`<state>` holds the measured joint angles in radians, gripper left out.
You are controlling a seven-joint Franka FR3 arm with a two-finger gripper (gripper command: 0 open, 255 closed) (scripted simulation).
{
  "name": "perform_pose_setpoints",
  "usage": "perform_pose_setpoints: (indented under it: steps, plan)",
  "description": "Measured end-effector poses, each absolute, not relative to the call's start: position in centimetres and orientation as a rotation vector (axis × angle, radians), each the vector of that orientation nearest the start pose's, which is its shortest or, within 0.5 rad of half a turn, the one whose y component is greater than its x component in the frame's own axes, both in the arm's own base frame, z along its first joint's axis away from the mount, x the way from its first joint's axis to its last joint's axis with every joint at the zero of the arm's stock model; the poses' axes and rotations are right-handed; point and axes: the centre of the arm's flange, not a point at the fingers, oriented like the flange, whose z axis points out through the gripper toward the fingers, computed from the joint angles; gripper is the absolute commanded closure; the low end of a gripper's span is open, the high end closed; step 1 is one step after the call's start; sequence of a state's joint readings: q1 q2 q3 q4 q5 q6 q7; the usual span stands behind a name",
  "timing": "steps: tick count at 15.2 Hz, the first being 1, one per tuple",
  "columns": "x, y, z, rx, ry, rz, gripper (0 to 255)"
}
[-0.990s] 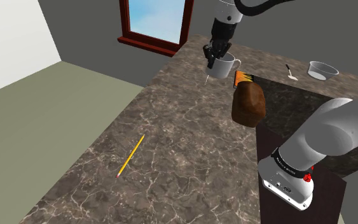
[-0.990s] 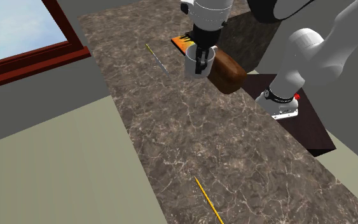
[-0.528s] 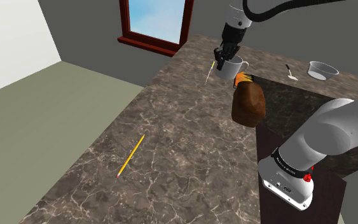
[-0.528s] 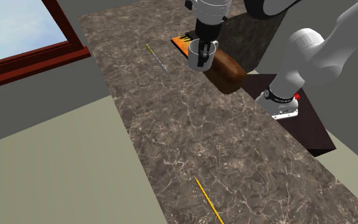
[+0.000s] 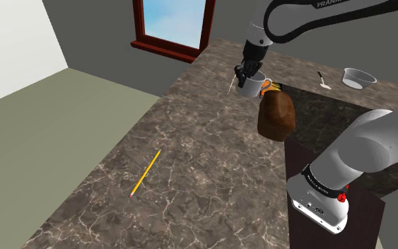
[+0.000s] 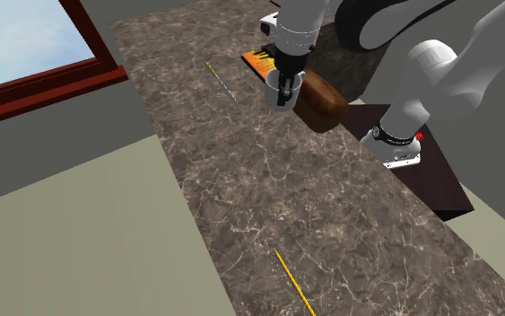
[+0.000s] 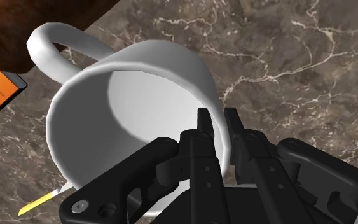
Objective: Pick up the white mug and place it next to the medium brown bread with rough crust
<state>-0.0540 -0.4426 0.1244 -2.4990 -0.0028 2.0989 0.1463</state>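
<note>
Showed the white arm (image 5: 374, 145) mounted on its stand (image 5: 365, 216) at the shoulder view's lower right, arched high and across toward the left, and bent at the wrist with the black gripper (image 5: 244, 71) aimed steeply down over the far part of the dark marbled countertop (image 5: 190, 163). Found the jaws set narrow on the white mug (image 5: 252, 88), one finger inside the wall and the other outside, pinching the rim opposite the handle (image 7: 47, 44); confirmed at close range in the wrist view. Placed the mug just beside one end of the brown rough-crusted loaf (image 5: 276, 115), with the handle turned toward the loaf and toward an orange box (image 5: 270, 85) lying next to both. Could not settle, from any view, contact between the mug's base and the countertop. Noted a thin pale stick (image 5: 231, 85) near the mug, a yellow pencil (image 5: 145, 172) well apart on the nearer countertop, and a clear bowl (image 5: 359, 77) with a small spoon (image 5: 322, 79) far off toward the shoulder view's right. Read "FRANKA" in white capitals (image 5: 329, 4) on the dark upper link; left unread the fine white lettering on the ring at the arm's base (image 5: 322, 188) and the dark print on the orange box, both too small or too cropped.
</note>
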Motion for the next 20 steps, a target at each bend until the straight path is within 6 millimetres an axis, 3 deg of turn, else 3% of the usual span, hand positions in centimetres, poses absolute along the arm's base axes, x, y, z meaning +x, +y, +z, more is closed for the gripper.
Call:
perform_pose_setpoints:
  steps: [20]
  plan:
    - [40.8,3.1,33.8,-3.189,0.136,-0.072,255]
